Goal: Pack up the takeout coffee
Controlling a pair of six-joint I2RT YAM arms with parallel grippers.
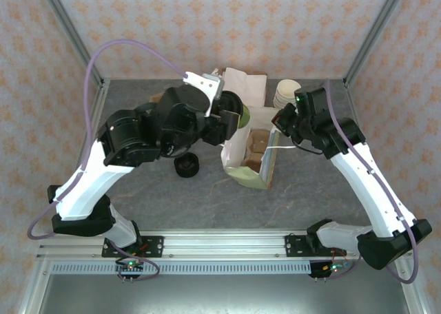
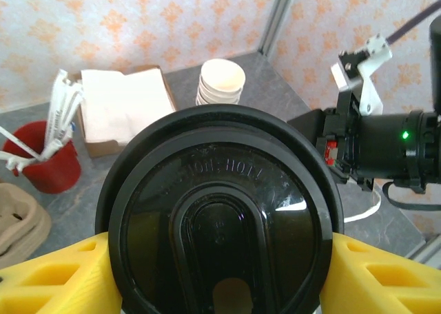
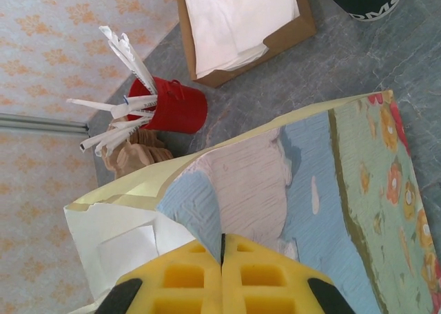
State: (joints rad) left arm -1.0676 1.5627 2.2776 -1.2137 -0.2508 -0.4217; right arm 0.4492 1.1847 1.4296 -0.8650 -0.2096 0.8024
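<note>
Left pincer [image 2: 219,276] clamps the takeout coffee [image 2: 220,190] — lid embossed "HOT".

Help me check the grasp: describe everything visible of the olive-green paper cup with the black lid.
The olive-green paper cup wears a glossy round black plastic lid with embossed lettering and an oval sip recess. The left tool holds it aloft, yellow fingers pressing both sides of the lid, beside the open printed paper bag.

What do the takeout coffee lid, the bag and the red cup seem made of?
Takeout coffee lid: glossy black plastic; embossed lettering, reflections. Bag: matte printed paper; creased, folded edge. Red cup: smooth, slightly shiny; plastic or metal, unclear.
</note>
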